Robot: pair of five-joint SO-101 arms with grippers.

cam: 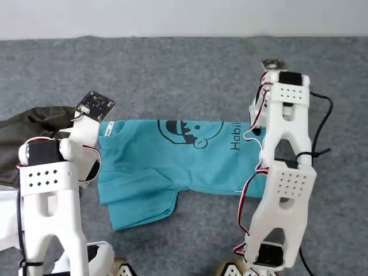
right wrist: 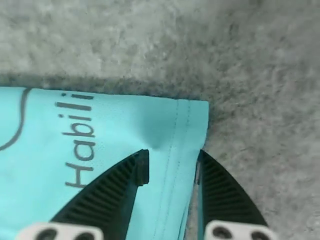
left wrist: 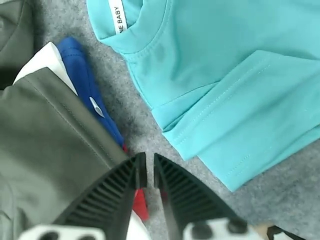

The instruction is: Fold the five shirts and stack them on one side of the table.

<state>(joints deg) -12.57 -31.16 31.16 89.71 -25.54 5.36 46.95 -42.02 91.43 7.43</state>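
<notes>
- teal shirt [cam: 172, 167] lies flat across the middle of the high view on the grey table cover [cam: 172, 69]. collar end points to frame left, printed side up, and 1 sleeve flap is doubled over at lower centre-left.
- right gripper [right wrist: 170, 167] is at the shirt's right edge, centre right of the high view. jaws are parted with the hem corner between them, not clamped.
- left gripper [left wrist: 148, 172] is at centre left of the high view, near the collar but off the teal fabric. jaws are almost together with only a thin slit, and grip nothing.
- pile of other shirts at the left edge: olive shirt [cam: 34, 123] on top, with blue shirt [left wrist: 82, 75], a white edge [left wrist: 45, 62] and a red bit [left wrist: 140, 202] showing beside it.
</notes>
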